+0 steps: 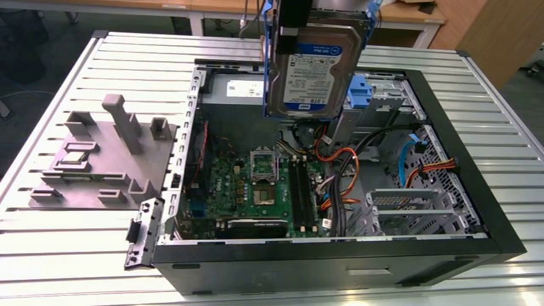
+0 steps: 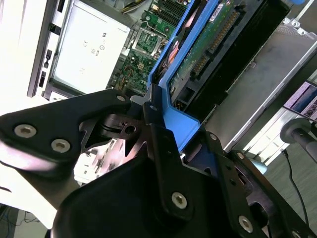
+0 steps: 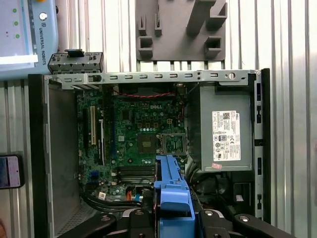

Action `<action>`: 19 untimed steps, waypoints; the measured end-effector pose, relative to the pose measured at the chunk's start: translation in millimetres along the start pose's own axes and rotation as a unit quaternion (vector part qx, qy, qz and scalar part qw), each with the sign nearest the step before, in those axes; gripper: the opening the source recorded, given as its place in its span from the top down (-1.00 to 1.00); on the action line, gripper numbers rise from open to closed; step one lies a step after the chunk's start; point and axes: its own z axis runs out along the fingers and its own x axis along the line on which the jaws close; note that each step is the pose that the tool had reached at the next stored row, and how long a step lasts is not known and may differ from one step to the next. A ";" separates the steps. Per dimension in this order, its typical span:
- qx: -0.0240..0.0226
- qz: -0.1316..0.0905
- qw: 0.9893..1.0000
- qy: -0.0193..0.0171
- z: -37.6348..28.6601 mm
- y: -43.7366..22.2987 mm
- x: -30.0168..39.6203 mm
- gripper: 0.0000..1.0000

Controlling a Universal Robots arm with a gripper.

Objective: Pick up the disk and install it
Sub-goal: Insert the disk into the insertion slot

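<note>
Disk (image 1: 316, 70) clamped edgewise between jaws, hanging upright above computer case (image 1: 323, 255).

The disk (image 1: 314, 67) is seen as a flat grey metal drive with a blue-and-white label, framed by a blue plastic bracket; it is held upright in the air, label turned toward the exterior view; it is hung above the open computer case (image 1: 340, 255), clear of it.
</note>
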 end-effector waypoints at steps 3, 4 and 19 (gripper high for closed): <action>0.000 0.000 1.000 0.000 0.0 -0.1 2.8 0.26; 0.000 0.000 1.000 0.000 0.0 -0.2 3.5 0.26; 0.000 0.000 1.000 0.000 0.2 -14.0 6.4 0.26</action>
